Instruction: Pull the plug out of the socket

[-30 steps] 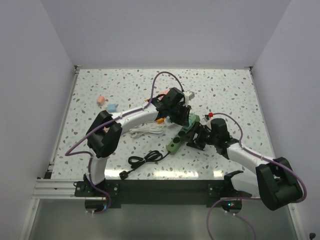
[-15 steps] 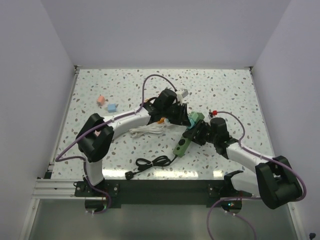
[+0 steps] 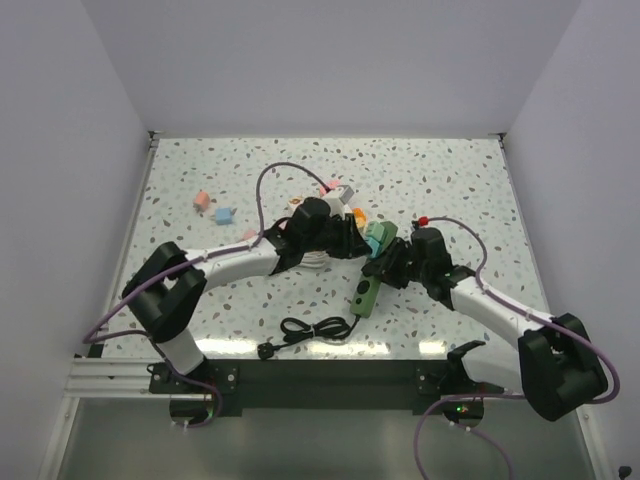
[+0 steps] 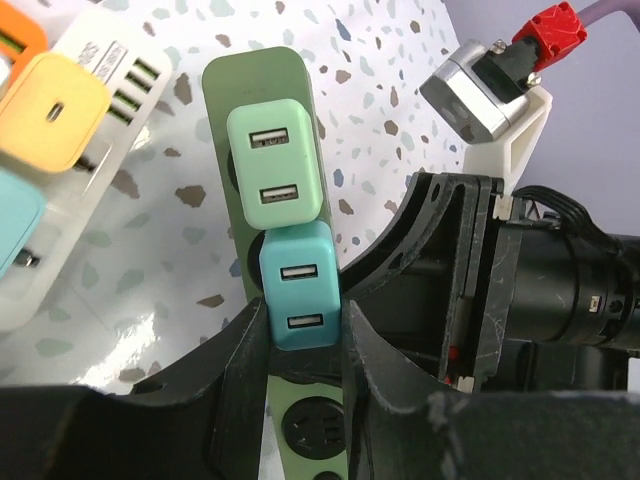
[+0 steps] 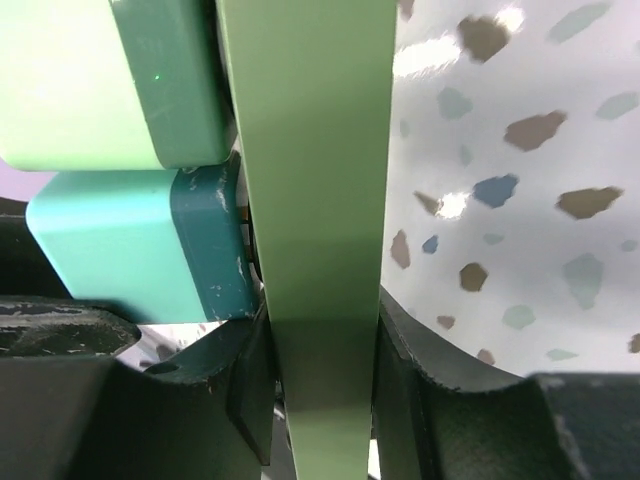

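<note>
The left jaws clench the sides of the teal plug (image 4: 303,290), which is seated in the green strip (image 4: 250,90) just below a pale green plug (image 4: 275,165). The right jaws grasp the strip by its long edges. Strip and plugs are over mid-worktop (image 3: 450,180), between the arms.

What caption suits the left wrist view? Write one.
Left gripper clamps the teal plug beside a mint plug on the green power strip.

Left gripper (image 4: 305,338) rose higher, clamped on teal plastic USB plug (image 4: 303,297); green plastic power strip (image 3: 367,292) inside right gripper (image 5: 322,380) swung straighter.
</note>
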